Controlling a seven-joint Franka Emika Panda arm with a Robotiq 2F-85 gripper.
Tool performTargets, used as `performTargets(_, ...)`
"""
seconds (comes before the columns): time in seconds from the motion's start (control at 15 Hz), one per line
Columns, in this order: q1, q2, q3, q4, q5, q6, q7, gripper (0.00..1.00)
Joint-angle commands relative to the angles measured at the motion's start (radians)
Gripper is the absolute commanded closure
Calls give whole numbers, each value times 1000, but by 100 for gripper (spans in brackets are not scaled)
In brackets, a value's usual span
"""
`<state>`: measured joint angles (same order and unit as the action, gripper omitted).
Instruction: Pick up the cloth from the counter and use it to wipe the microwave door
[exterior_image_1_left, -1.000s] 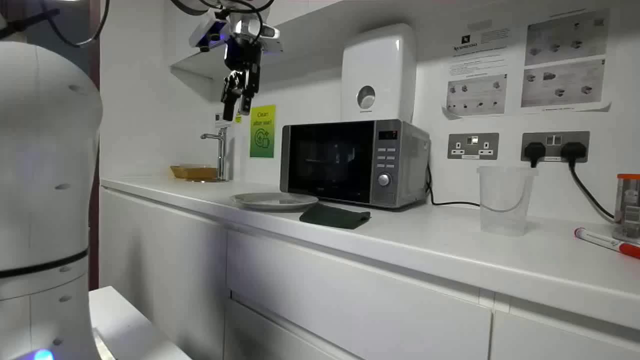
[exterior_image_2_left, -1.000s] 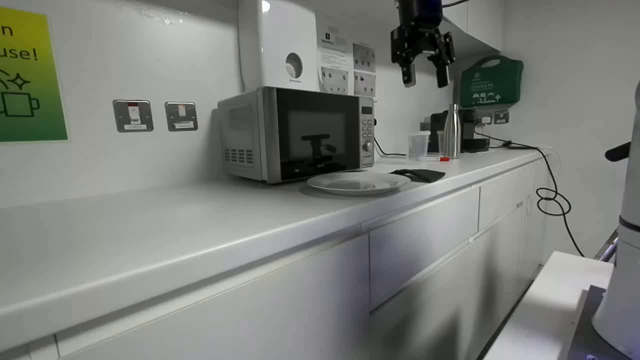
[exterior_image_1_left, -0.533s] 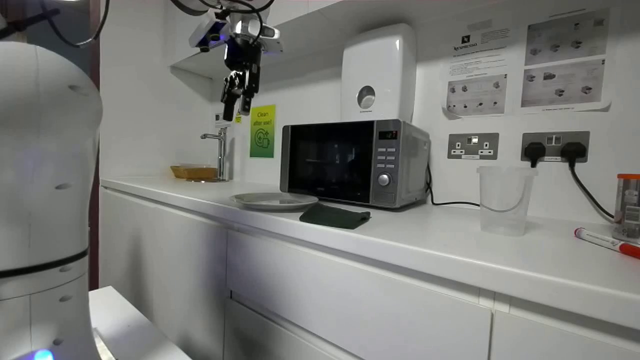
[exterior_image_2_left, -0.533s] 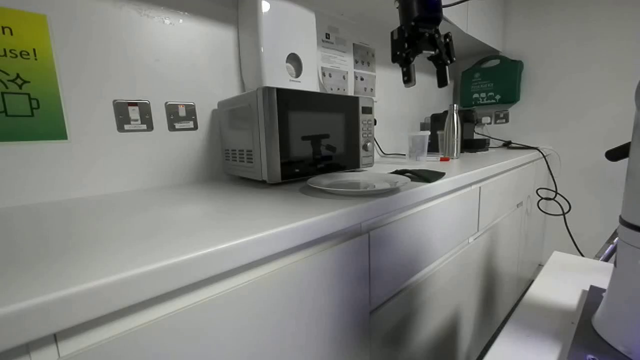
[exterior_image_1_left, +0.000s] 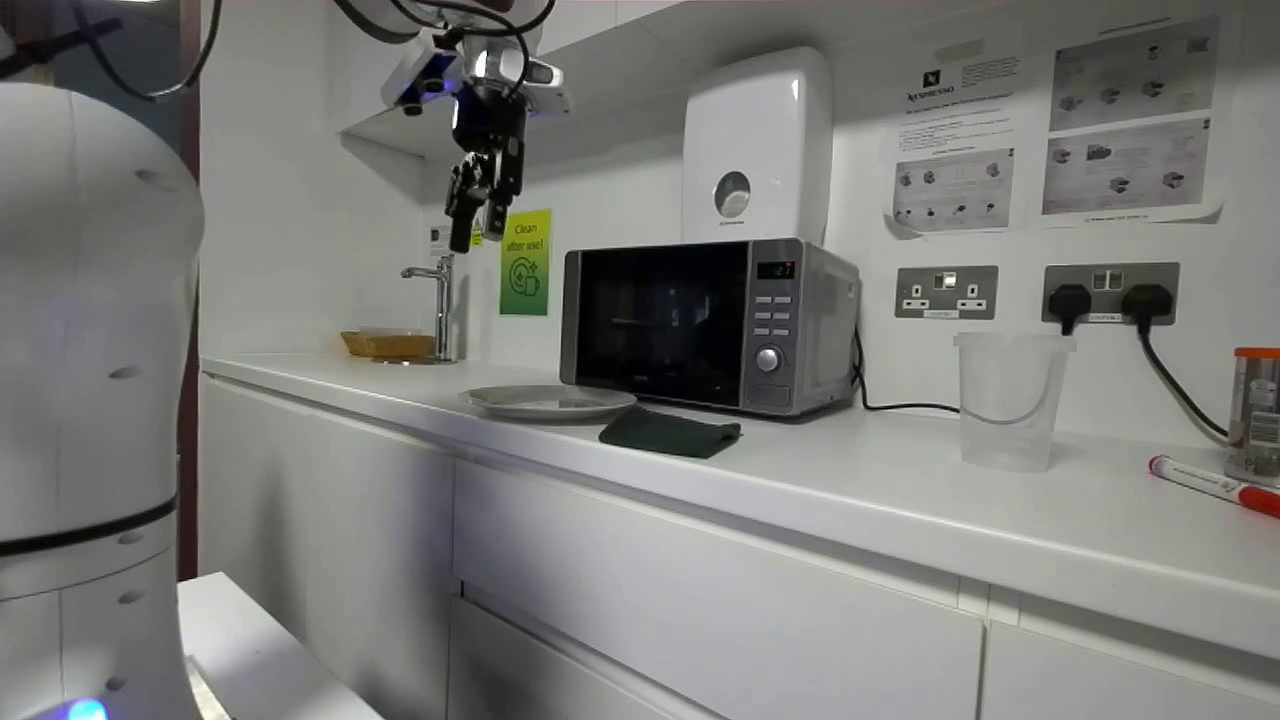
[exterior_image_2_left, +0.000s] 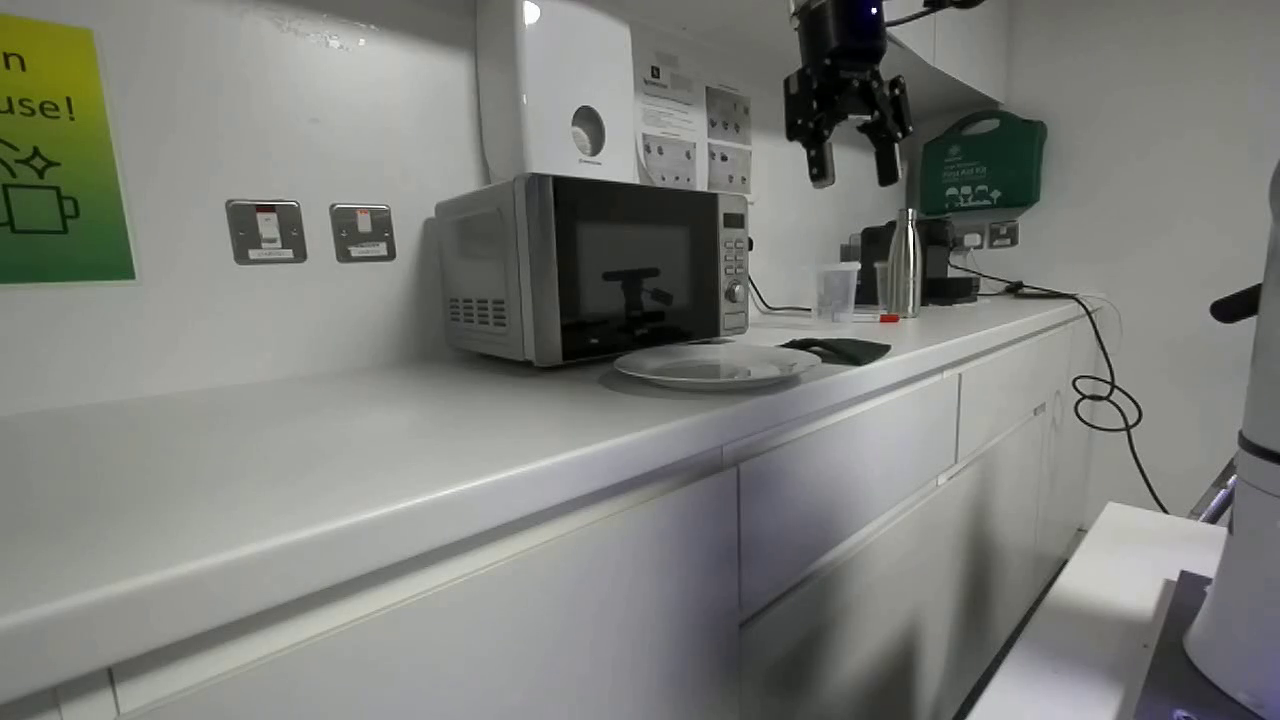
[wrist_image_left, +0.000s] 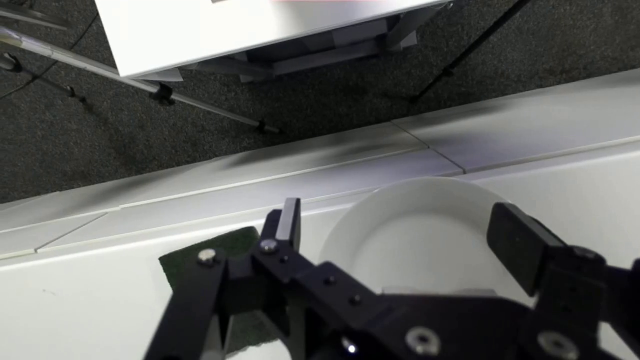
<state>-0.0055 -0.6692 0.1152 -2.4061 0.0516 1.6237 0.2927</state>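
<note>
The dark cloth (exterior_image_1_left: 668, 434) lies on the counter (exterior_image_1_left: 830, 462) in front of the microwave door (exterior_image_1_left: 660, 325), a round pale plate (exterior_image_1_left: 512, 404) just beside it — whether the two touch I cannot tell. The plate, too, takes up space before the door. Well above both hangs the claw (exterior_image_2_left: 855, 180), jaws spread wide. Farther along the counter stands a clear tub (exterior_image_1_left: 1008, 400), with a red-and-white marker (exterior_image_1_left: 1205, 481) beyond it and, in an exterior view, a silver bottle (exterior_image_2_left: 905, 265). A green case (exterior_image_2_left: 985, 160) reads "First Aid Kit", a yellow-green sign (exterior_image_1_left: 525, 262) says "Clean after use!", and a paper notice (exterior_image_1_left: 955, 125) bears "NESPRESSO" — its finer print too small to read.
</note>
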Motion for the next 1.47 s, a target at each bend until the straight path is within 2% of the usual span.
performTargets(0.0, -28, 37, 9, -56, -56, 84, 13, 0)
performTargets(0.4, -36, 162, -25, -113, -182, 278, -70, 0)
performTargets(0.67, -54, 252, -29, -115, -321, 398, -64, 0)
performTargets(0.93, -69, 314, -37, -116, -426, 463, -51, 0)
performTargets(1.4, -88, 375, -63, -122, -541, 511, -37, 0)
